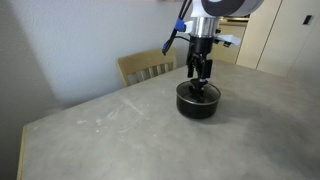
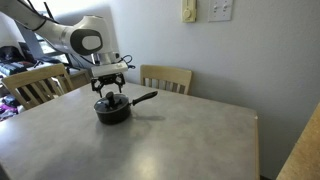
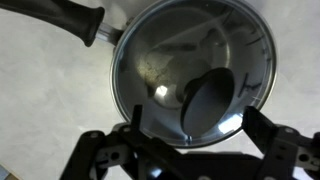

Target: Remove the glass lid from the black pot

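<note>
The black pot (image 1: 198, 104) stands on the grey table in both exterior views (image 2: 112, 112), with its long handle (image 2: 145, 98) sticking out to one side. The glass lid (image 3: 165, 60) lies on the pot; its metal rim and black centre knob (image 3: 207, 103) show in the wrist view. My gripper (image 3: 195, 135) is straight above the lid, pointing down, and shows in both exterior views (image 1: 200, 78) (image 2: 111, 92). Its two fingers are spread apart, one on each side of the knob, and do not touch it. The pot's inside is seen only through the glass.
A wooden chair (image 1: 148, 67) stands behind the table and another chair at the side. The table's front edge (image 1: 25, 135) is out of view. A wall (image 2: 250, 50) is behind.
</note>
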Available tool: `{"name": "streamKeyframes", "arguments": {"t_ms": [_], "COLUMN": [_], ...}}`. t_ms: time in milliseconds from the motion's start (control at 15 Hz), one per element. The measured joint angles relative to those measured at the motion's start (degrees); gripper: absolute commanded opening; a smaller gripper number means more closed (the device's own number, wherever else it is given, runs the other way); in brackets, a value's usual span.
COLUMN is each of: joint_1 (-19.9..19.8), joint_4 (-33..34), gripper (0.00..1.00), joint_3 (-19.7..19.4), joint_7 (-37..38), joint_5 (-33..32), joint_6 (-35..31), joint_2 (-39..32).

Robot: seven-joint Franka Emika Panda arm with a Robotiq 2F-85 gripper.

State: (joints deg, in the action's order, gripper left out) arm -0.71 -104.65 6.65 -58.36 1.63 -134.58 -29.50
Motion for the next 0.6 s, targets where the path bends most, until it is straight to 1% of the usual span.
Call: {"name": "streamKeyframes", "arguments": {"t_ms": [267,333,400,600], "joint_1": [-0.02,-0.09,-0.21,-0.44], "joint_4": [-0.42,-0.56,-0.73,-1.18], "gripper": [1.00,0.75,0.74,0.53], "joint_3": [-0.21,-0.27,-0.28,-0.28], "joint_7": [0.00,0.00,0.00,0.00], "joint_5": [-0.72,-0.98,-1.10,-1.13], "joint_6": [0.80,0.91,0.98,1.02], "joint_2": [-0.05,-0.05,-0.05,-0.05]}}
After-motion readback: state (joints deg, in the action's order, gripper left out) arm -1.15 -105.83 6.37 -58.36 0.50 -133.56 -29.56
